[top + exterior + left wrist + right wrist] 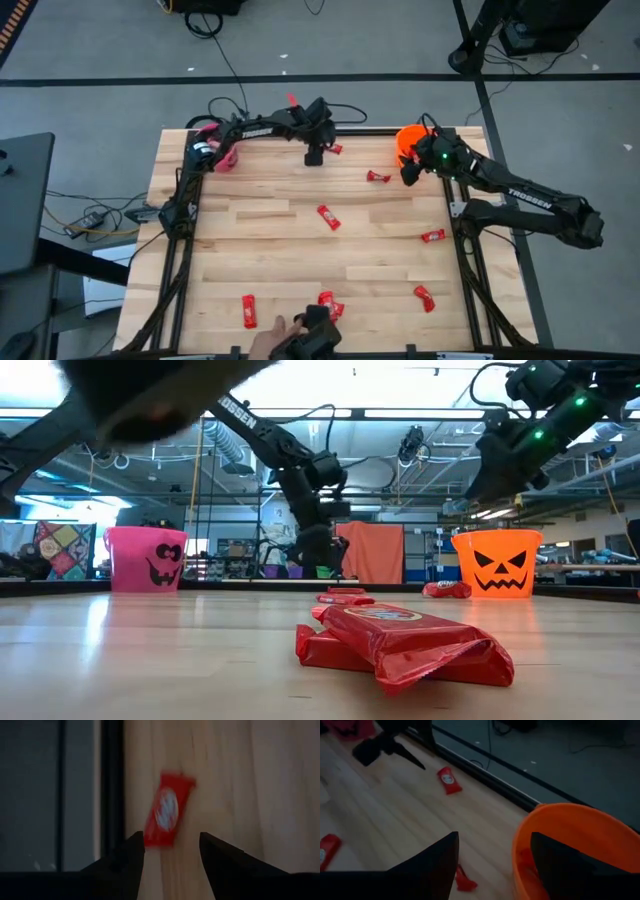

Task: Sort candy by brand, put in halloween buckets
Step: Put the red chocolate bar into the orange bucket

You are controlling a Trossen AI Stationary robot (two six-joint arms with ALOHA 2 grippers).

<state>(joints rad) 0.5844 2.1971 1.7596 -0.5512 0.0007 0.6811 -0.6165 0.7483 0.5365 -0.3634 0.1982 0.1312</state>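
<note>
Two arms worked a wooden table [250,250] scattered with red candy bars. At far left the pink bucket [226,152] sat at the back corner. The left gripper [170,851] hung released, fingers apart, just short of one red bar [167,810] by the back edge; judged from this, it needed to come down squarely, one finger on each long side, and avoid nudging the bar off the table. Mid-table lay a loose red bar [328,217]. A person's hand [268,342] reached in at the front edge, near more bars. At right, the right gripper [492,852] hovered released beside the orange bucket [580,830], which held red candy.
</note>
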